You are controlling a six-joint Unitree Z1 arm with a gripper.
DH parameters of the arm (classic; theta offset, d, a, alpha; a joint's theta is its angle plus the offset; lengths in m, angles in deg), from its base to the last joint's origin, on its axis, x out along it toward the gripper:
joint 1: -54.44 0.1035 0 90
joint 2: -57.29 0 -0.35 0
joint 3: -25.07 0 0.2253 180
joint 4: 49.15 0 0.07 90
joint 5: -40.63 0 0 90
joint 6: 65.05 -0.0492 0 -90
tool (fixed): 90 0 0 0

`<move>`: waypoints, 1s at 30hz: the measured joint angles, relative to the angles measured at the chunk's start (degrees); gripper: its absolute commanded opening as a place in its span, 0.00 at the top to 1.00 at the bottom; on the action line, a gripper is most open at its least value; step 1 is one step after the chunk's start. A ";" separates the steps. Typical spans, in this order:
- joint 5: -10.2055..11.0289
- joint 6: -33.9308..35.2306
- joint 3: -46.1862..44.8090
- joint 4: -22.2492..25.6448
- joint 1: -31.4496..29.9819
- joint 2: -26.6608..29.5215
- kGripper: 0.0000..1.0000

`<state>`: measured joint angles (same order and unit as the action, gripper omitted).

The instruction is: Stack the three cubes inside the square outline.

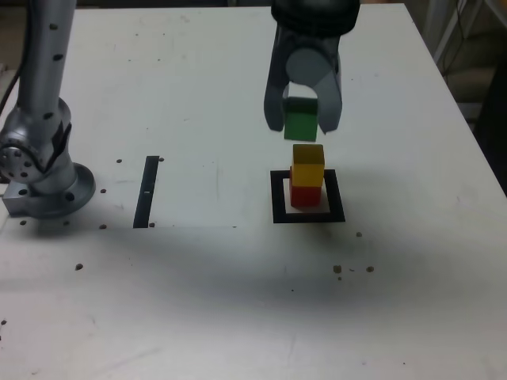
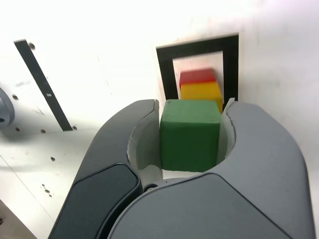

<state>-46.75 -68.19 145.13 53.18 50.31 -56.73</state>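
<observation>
Exterior view: the gripper (image 1: 302,120) hangs above the square outline (image 1: 308,217), pinching the green cube (image 1: 300,120) between its two curved jaws. Directly beneath, apart from it by a narrow gap, the yellow cube (image 1: 308,155) sits on the red cube (image 1: 305,195), and that two-block column stands inside the outline, near its centre. Off to the exterior view's left lie a thin black strip (image 1: 146,191) and the arm's base (image 1: 43,186) on the white table (image 1: 198,301).

Wrist view: the gripper (image 2: 191,137) is seen from behind, its jaws closed flat against two opposite faces of the green cube (image 2: 190,134). Past it the yellow cube (image 2: 200,91) and the red cube (image 2: 198,76) show within the square outline (image 2: 167,64).

The block appears small, rigid and light, with smooth flat faces that may slip under a loose or skewed pinch. The hold on opposite side faces, about mid-height, looks right: it leaves the underside clear to seat. The column is narrow and probably easy to topple, so the last block likely wants a level, centred, gentle placing.
</observation>
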 measured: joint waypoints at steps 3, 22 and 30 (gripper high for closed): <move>-0.28 0.75 -0.44 -0.57 -0.97 0.02 0.70; -0.58 1.49 -1.41 -3.60 -1.62 -1.21 0.62; -0.24 1.29 -3.53 -4.82 -1.11 -1.21 0.01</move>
<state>-46.99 -66.90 141.60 48.36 49.21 -57.94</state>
